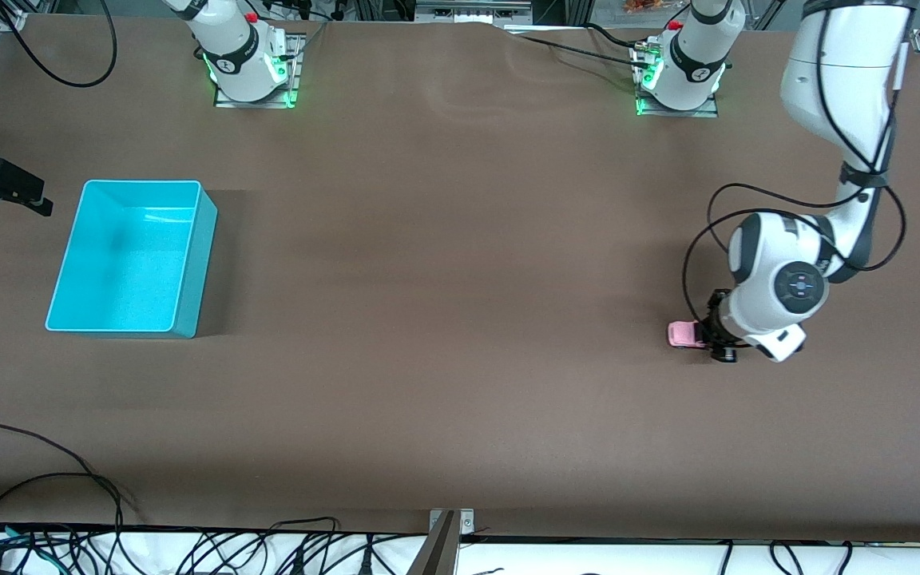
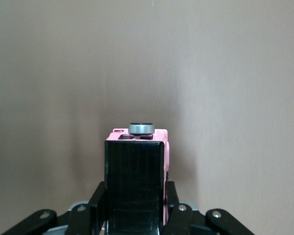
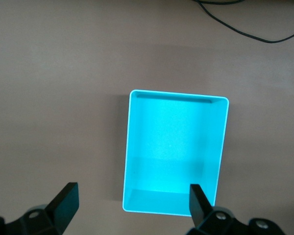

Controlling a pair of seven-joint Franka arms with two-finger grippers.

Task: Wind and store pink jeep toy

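Tabletop of brown matte cloth (image 1: 460,319) carries a turquoise rectangular plastic bin (image 1: 128,259); my right gripper (image 3: 132,203) waits spread over it. Left gripper (image 2: 134,205) clamps the small pink jeep toy (image 1: 684,334) at table level, wheels hidden.

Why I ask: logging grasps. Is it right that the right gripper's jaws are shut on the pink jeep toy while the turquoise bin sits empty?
Wrong arm: the left gripper is shut on the pink jeep toy, as the left wrist view shows. The turquoise bin does sit empty.
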